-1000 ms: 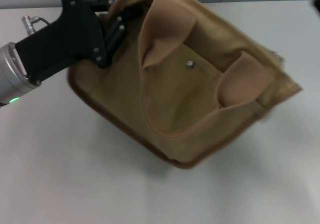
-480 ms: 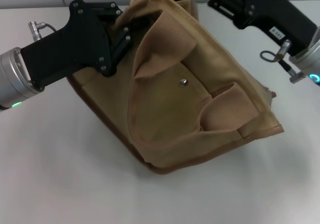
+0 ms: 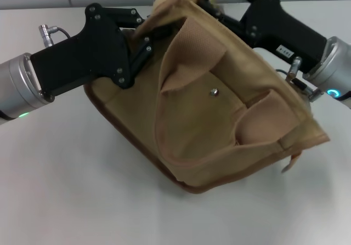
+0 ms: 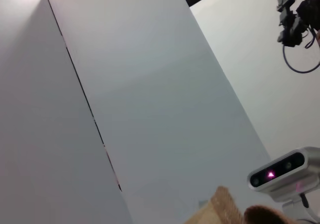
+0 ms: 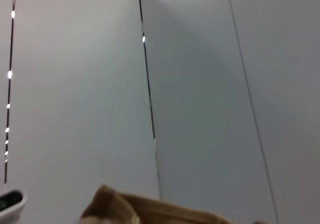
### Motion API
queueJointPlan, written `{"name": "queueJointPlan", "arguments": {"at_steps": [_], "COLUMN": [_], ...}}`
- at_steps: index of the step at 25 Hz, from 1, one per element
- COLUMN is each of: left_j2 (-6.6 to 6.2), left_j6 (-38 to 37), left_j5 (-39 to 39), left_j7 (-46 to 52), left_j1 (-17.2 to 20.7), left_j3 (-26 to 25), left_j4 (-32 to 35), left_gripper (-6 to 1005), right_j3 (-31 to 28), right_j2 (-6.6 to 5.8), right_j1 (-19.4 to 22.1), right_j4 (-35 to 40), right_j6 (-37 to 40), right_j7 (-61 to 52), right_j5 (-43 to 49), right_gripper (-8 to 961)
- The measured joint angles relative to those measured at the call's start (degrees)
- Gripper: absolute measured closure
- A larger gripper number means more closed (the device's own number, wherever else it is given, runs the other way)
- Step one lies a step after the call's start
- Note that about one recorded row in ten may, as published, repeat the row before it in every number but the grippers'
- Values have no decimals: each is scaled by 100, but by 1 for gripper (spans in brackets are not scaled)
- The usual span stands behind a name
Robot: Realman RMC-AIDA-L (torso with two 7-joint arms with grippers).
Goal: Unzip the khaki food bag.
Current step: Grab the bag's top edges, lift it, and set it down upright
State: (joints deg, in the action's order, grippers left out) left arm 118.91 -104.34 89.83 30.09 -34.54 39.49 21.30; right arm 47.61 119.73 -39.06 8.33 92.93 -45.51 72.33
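One khaki food bag (image 3: 219,108), two grippers, one white table (image 3: 66,190). Left gripper (image 3: 143,32) comes in from the left, black body well over the table, jaw tips buried in the bag's upper left corner fabric; looks like a pinch on the canvas, but the tips are hidden, so can't tell the jaw state. The bag sits between the two grippers, tilted, front face up toward the head camera, brown base trim along the edge nearest the camera and clear of the table. On that face: one silver snap (image 3: 214,92) on the pocket and two wide folds of fabric. Right gripper (image 3: 216,1) reaches in from the right along the bag's far top edge; tips are behind the fabric, jaw state not visible either. Both wrist views show wall panels plus a sliver of tan canvas (image 5: 150,211).
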Motion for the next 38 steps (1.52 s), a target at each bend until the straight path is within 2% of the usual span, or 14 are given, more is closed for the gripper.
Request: {"name": "queueJointPlan", "arguments": {"at_steps": [4, 5, 8, 9, 10, 14, 15, 18, 19, 21, 26, 27, 32, 38], "left_j2": [0, 0, 3, 10, 10, 21, 21, 21, 20, 20, 11, 11, 13, 17], "left_j6": [2, 2, 3, 6, 6, 11, 11, 11, 11, 11, 11, 11, 15, 26], "left_j5": [-9, -9, -19, -21, -21, -64, -64, -66, -66, -66, -65, -65, -66, -65], "left_j7": [-50, -50, -114, -122, -122, -127, -127, -127, -127, -127, -134, -134, -135, -135], "left_j1": [-1, -1, -3, -3, -3, -19, -19, -39, -51, -56, -84, -84, -95, -99], "left_j3": [23, 23, 24, 24, 24, 7, 7, 17, 23, 38, 118, 118, 161, 164], "left_j4": [19, 19, 18, 19, 19, 19, 19, 17, 17, 16, 14, 14, 15, 15], "left_gripper": [923, 923, 923, 923, 923, 923, 924, 924, 924, 924, 924, 924, 924, 924], "right_j3": [747, 747, 1041, 1167, 1167, 1119, 1119, 906, 851, 860, 984, 984, 1636, 2057], "right_j2": [-19, -19, -21, -26, -26, -25, -25, -13, -8, -1, 12, 12, 17, 16], "right_j1": [200, 200, 494, 730, 730, 1384, 1384, 1609, 1641, 1614, 1017, 1017, 583, 412], "right_j4": [406, 406, 683, 846, 846, 1193, 1193, 1093, 872, 733, 187, 187, 115, 73], "right_j6": [-296, -296, -343, -296, -296, 72, 72, 489, 724, 796, 625, 625, 245, -113], "right_j7": [-411, -411, -586, -613, -613, -644, -644, -512, -309, -194, -30, -30, -26, -51], "right_j5": [-11, -11, -12, -10, -10, -90, -90, -535, -1032, -1298, -1714, -1714, -1711, -1720], "right_gripper": [114, 114, 114, 114, 114, 114, 114, 114, 115, 115, 115, 114, 114, 115]}}
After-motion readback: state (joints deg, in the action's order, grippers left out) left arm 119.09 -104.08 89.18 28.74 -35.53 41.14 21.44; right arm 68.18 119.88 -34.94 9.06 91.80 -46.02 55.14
